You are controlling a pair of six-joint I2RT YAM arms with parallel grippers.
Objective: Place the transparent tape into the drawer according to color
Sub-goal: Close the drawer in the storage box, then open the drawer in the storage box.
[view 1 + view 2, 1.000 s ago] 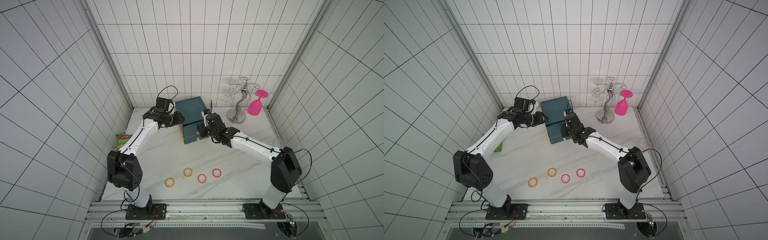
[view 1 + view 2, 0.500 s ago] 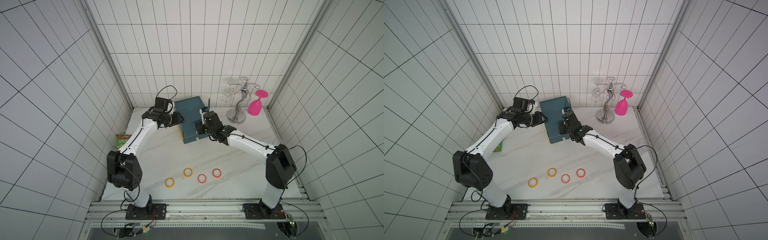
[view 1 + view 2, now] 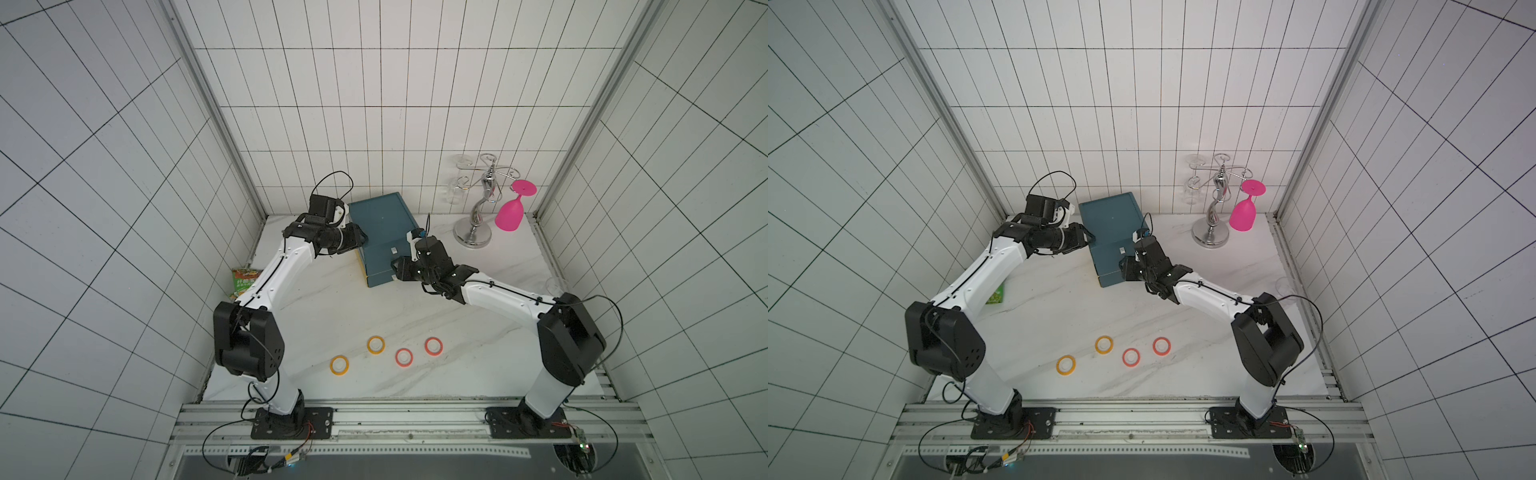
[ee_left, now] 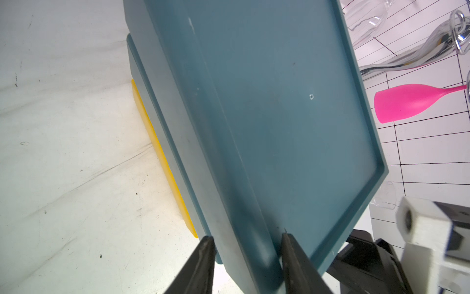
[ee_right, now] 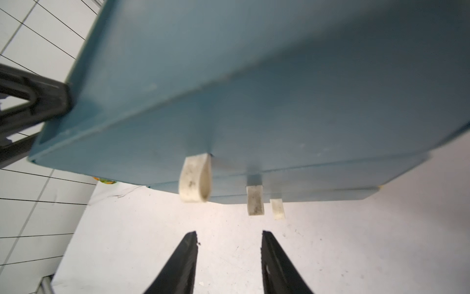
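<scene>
- Four small flat tape rolls lie on the white marble-look tabletop (image 3: 324, 316), well apart from the drawers: two orange-yellow see-through rolls (image 3: 375, 345) and two red-pink see-through rolls (image 3: 403, 357). No purple roll is in view.
- Left gripper (image 4: 246, 236) is clamped on the top rim of the teal plastic drawer cabinet (image 3: 380, 216), bracing it.
- Right gripper (image 5: 229, 233) hangs just in front of the white loop pull tabs (image 5: 195, 178), jaws parted, holding nothing.
- Step in hand, as I judge it: working the drawers between one colour and the next; all look shut or nearly so.
- Next move calls for lining the jaws round one tab, closing, and pulling straight out while the left braces. Which drawer suits which colour I cannot tell.
- Against a second ago, the right jaws stand wider; the left grip and the four rolls are unchanged.
</scene>
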